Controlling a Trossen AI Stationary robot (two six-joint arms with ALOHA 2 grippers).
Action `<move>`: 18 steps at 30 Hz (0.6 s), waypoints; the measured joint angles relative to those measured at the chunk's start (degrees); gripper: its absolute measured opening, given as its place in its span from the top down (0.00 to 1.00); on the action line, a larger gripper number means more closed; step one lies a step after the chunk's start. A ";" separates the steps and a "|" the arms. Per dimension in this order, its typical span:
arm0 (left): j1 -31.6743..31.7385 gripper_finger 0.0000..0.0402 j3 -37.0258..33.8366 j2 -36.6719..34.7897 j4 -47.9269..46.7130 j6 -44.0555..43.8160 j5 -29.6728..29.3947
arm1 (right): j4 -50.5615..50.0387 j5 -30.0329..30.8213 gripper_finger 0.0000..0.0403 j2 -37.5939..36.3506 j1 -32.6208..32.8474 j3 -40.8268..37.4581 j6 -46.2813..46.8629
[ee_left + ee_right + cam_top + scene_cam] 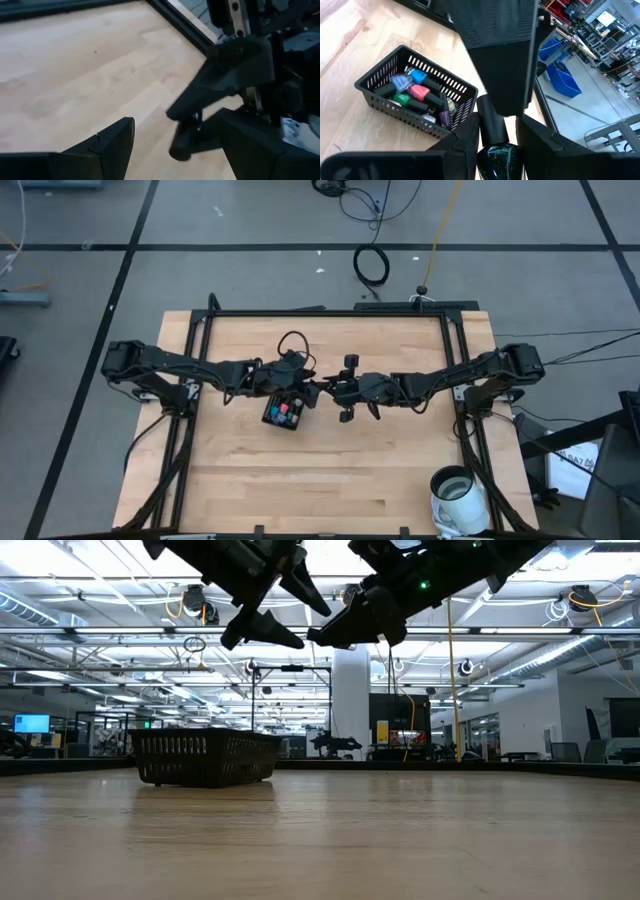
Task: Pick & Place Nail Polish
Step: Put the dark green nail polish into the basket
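Above the middle of the pale wooden desk (330,470), the two dark arms meet tip to tip in the air. The right gripper (495,135) has its fingers (465,137) narrowed onto a small nail polish bottle with a black cap and dark green glittery body (495,150), clamping it at the body. The left gripper (172,135) faces it with fingers (115,140) spread wide, its tips either side of that capped bottle. Just below them on the desk sits a small black slotted plastic basket (380,97) holding more bottles in blue, pink, green and purple (417,92), lying on their sides in a heap. A white roll (458,498) stands near the desk's front right corner.
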 joint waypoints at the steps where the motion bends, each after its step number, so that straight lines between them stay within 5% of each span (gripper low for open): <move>1: 0.19 0.31 0.00 0.00 0.03 -0.51 0.60 | 0.32 0.38 0.75 0.00 0.00 0.00 -0.06; 18: 1.91 0.31 0.00 3.39 11.53 -0.15 7.67 | 5.13 3.19 0.75 -0.04 0.00 -0.09 -4.17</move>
